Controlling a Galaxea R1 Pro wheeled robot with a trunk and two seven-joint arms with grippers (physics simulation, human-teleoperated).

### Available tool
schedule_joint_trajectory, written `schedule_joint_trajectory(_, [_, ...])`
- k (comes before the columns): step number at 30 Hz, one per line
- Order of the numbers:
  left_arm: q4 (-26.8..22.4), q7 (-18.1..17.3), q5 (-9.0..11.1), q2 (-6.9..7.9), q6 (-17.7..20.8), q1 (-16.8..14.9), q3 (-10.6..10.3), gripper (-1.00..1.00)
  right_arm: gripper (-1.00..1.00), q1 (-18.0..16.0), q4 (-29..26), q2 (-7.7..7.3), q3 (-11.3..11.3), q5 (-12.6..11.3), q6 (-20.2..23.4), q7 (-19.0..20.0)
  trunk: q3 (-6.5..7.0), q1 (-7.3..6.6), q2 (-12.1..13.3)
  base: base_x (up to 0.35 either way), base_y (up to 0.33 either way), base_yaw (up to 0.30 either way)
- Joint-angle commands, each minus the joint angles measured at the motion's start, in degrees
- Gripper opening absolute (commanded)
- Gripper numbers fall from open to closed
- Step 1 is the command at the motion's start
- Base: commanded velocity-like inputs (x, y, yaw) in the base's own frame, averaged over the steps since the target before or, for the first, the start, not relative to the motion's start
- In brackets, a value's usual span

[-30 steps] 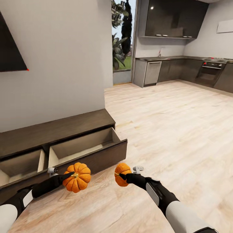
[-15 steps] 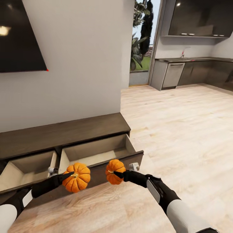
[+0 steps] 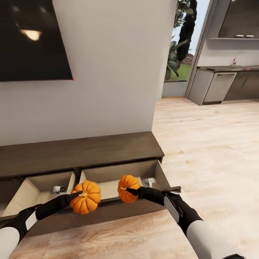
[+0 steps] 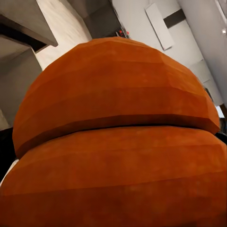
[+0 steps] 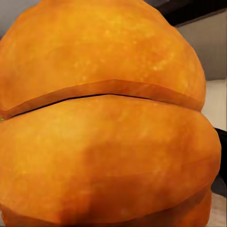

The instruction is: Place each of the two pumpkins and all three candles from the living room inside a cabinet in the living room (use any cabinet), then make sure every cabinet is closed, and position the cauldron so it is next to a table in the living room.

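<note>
Nearest you, each claw is clamped on a pumpkin by its top. Your left claw [image 3: 80,194] holds the left pumpkin [image 3: 85,197] just short of the cabinet's [image 3: 79,151] open drawer front, in line with the divider between the two open drawers. Your right claw [image 3: 130,191] holds the right pumpkin [image 3: 127,188], which already hangs over the near edge of the right drawer [image 3: 108,181]. That drawer's pale floor lies ahead of and below both pumpkins, so I judge the right arm the nearer one. Both forearms reach forward, low and roughly level, converging toward that drawer. The left drawer [image 3: 30,189] stands open beside it, beyond your left forearm.
</note>
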Motion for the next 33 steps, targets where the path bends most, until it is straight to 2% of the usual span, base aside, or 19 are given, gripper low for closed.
schedule_joint_trajectory(1, [0.0, -0.23, 0.21, 0.02, 0.56, -0.04, 0.12, -1.0, -1.0, -0.03, -0.07, -0.04, 0.07, -0.86, 0.58, -0.08, -0.04, 0.02, -0.02, 0.33, 0.0, 0.291])
schedule_joint_trajectory(5, [0.04, -0.23, 0.26, 0.09, 0.64, -0.04, 0.12, -1.0, -1.0, -0.03, -0.01, -0.05, 0.07, -0.86, 0.29, -0.04, -0.04, 0.02, -0.02, 0.253, 0.0, 0.123])
schedule_joint_trajectory(16, [0.03, -0.23, 0.21, 0.1, 0.64, -0.04, 0.12, -1.0, -1.0, -0.03, -0.07, -0.05, 0.07, -0.79, -0.29, -0.07, -0.04, 0.02, -0.02, 0.016, 0.0, 0.005])
schedule_joint_trajectory(19, [0.03, -0.23, 0.3, 0.1, 0.73, 0.12, 0.19, -1.0, -1.0, -0.31, 0.86, -0.93, -0.1, -0.86, -0.15, 0.46, -0.04, 0.02, -0.02, 0.0, 0.0, 0.0])
schedule_joint_trajectory(21, [0.04, -0.23, 0.3, 0.1, 0.73, 0.12, 0.19, -1.0, -1.0, -0.31, 0.86, -0.93, -0.1, -0.86, -0.14, 0.46, -0.04, 0.02, -0.02, 0.0, 0.0, 0.0])
schedule_joint_trajectory(25, [0.07, -0.23, 0.3, 0.17, 0.73, 0.31, 0.21, -1.0, -1.0, 0.08, -0.02, -2.27, -0.19, -0.91, 0.57, 0.46, -0.04, 0.02, -0.02, 0.0, 0.0, 0.0])
schedule_joint_trajectory(33, [-0.08, -0.23, 0.3, 0.09, 0.64, 0.31, 0.2, -1.0, -1.0, 0.14, -0.89, -2.5, -0.19, -0.95, 0.41, 0.6, -0.04, 0.02, -0.02, 0.0, 0.0, 0.0])
